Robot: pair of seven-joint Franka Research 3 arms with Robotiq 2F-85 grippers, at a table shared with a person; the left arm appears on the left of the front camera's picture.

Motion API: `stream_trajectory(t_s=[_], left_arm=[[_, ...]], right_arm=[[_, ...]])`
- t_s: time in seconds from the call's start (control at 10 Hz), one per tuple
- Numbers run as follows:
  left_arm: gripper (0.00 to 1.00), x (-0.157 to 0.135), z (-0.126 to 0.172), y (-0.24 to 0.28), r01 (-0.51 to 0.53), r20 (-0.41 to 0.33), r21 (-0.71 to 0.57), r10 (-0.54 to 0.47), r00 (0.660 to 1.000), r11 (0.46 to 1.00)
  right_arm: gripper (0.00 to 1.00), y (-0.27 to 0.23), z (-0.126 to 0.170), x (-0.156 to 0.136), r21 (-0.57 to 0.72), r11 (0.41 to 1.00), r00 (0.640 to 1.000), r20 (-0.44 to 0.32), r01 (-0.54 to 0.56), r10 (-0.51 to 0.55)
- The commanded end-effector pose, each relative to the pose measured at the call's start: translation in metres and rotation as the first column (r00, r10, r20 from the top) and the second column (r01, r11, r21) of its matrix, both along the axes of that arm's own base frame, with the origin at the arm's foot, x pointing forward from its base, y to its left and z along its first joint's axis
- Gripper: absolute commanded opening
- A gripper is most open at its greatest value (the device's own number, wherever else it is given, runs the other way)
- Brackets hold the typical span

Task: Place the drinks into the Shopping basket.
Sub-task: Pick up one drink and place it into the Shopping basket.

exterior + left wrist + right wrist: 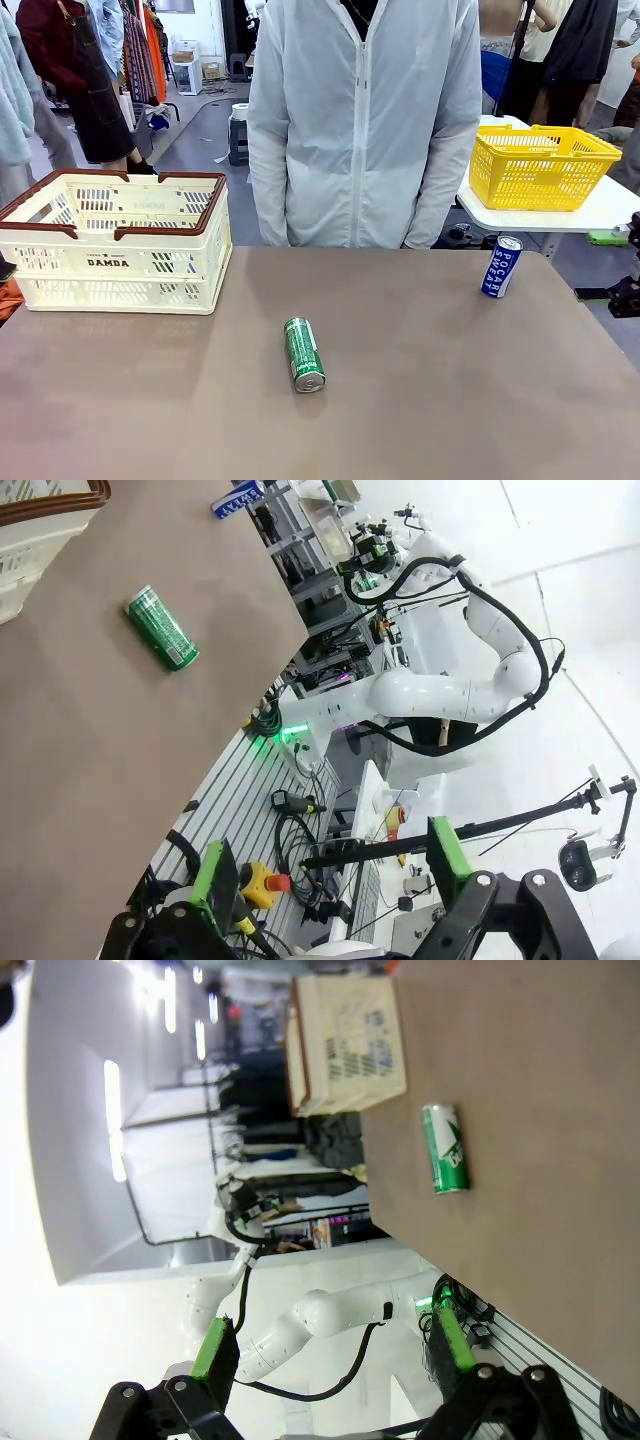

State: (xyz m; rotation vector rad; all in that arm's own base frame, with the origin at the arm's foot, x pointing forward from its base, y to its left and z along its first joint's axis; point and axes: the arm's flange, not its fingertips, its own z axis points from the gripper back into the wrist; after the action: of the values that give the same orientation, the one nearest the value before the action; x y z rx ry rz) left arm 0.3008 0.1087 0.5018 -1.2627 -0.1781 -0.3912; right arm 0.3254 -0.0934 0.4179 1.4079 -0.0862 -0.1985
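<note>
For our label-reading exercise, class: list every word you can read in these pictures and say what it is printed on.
"DAMDA": on the side of the Shopping basket.
"POCARI SWEAT": on the blue can.
White lettering on the green can: too blurred to read.

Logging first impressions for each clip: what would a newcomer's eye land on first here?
A green can lies on its side in the middle of the brown table. A blue can stands by the far right edge, and the cream Shopping basket sits at the far left. A person in a white jacket stands across the table.
</note>
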Motion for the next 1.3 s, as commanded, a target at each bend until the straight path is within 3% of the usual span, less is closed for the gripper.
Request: stream_trajectory(t_s=[0.0, 0.3, 0.4, 0.5, 0.7, 0.9, 1.0, 1.1, 1.2], left_arm=[[1.0, -0.003, 0.0, 0.003, 0.012, 0.014, -0.006, -0.012, 1.0, 1.0], [1.0, 0.0, 0.0, 0.0, 0.0, 0.0, 0.0, 0.0, 1.0, 1.0], [1.0, -0.001, 0.024, -0.047, -0.062, -0.128, 0.095, 0.073, 0.989, 0.994], [1.0, -0.002, 0.047, -0.097, -0.073, -0.183, 0.208, 0.113, 0.977, 0.975], [1.0, 0.008, 0.076, -0.197, -0.011, -0.184, 0.425, 0.098, 0.978, 0.905], [1.0, 0.016, 0.08, -0.29, -0.089, -0.131, 0.631, 0.22, 0.967, 0.77], [1.0, 0.02, 0.073, -0.34, -0.24, -0.013, 0.726, 0.361, 0.933, 0.645], [1.0, 0.017, 0.062, -0.376, -0.242, 0.058, 0.78, 0.319, 0.946, 0.577], [1.0, 0.015, 0.045, -0.403, -0.334, 0.151, 0.809, 0.379, 0.913, 0.483]], right_arm=[[1.0, 0.0, 0.003, 0.002, 0.013, 1.0, 1.0, 0.016, 0.006, -0.006], [1.0, 0.0, 0.003, 0.002, 0.013, 1.0, 1.0, 0.016, 0.006, -0.006], [1.0, 0.0, 0.003, 0.002, 0.013, 1.0, 1.0, 0.016, 0.006, -0.006], [1.0, 0.0, 0.003, 0.002, 0.013, 1.0, 1.0, 0.016, 0.006, -0.006], [1.0, 0.0, 0.003, 0.002, 0.013, 1.0, 1.0, 0.016, 0.006, -0.006], [1.0, 0.0, 0.003, 0.002, 0.013, 1.0, 1.0, 0.016, 0.006, -0.006], [1.0, 0.0, 0.003, 0.002, 0.013, 1.0, 1.0, 0.016, 0.006, -0.006], [1.0, 0.0, 0.003, 0.002, 0.013, 1.0, 1.0, 0.016, 0.006, -0.006], [1.0, 0.0, 0.003, 0.002, 0.013, 1.0, 1.0, 0.016, 0.006, -0.006]])
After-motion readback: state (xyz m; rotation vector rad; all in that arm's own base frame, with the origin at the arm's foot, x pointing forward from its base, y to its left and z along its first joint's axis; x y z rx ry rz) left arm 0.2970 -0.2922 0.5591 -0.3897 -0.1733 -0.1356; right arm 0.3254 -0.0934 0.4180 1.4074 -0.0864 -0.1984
